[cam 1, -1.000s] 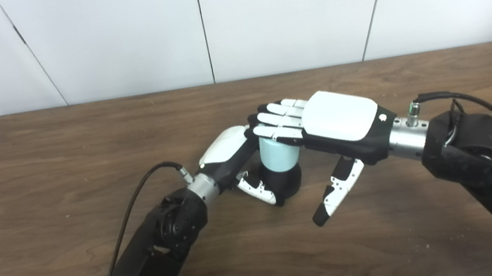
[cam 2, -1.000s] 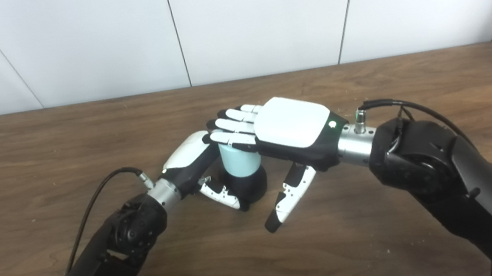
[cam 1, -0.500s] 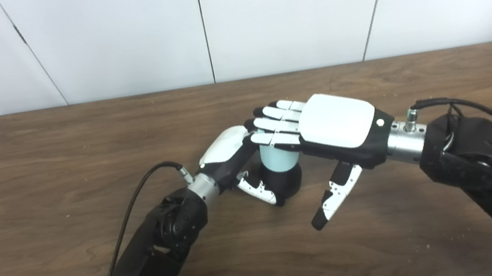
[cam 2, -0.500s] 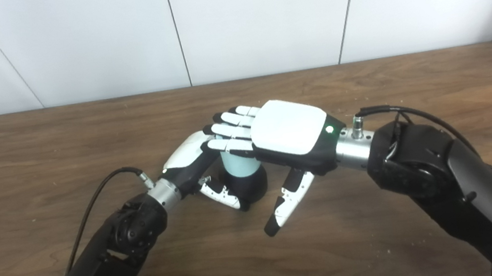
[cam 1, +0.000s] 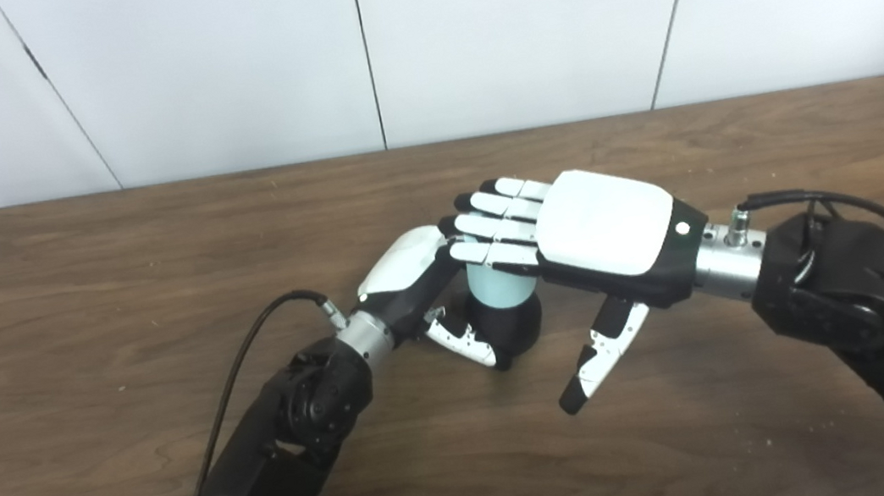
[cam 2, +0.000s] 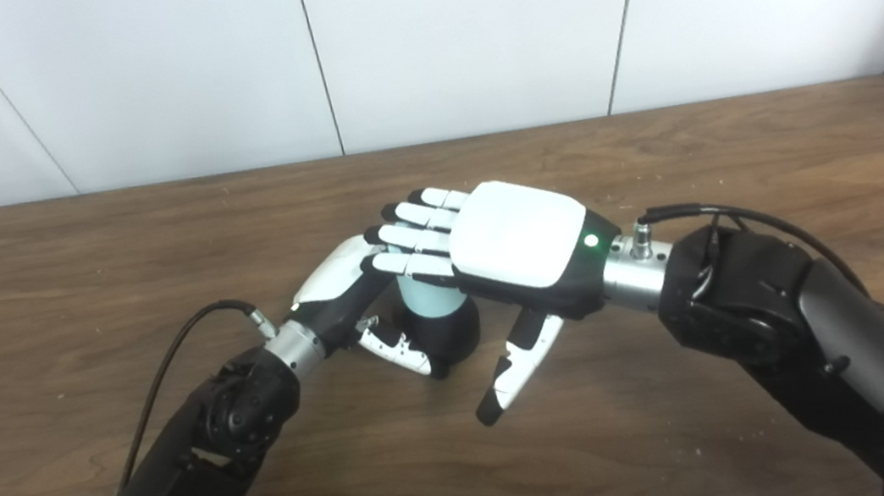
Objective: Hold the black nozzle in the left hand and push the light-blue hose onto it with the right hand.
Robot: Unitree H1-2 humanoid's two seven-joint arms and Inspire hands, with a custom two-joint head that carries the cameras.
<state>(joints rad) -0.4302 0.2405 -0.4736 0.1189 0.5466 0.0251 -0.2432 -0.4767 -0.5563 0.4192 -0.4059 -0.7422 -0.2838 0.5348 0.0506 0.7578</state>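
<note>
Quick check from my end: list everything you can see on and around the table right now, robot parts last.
hose: one, light blue, upright at table centre, its lower end on the nozzle.
nozzle: one, black, on the table under the hose.
table: one, dark brown wood.
wall: white panels behind the table.
left hand: one, white and black, wrapped around the nozzle.
right hand: one, white and black, palm down, fingers flat over the hose top, thumb hanging free.
</note>
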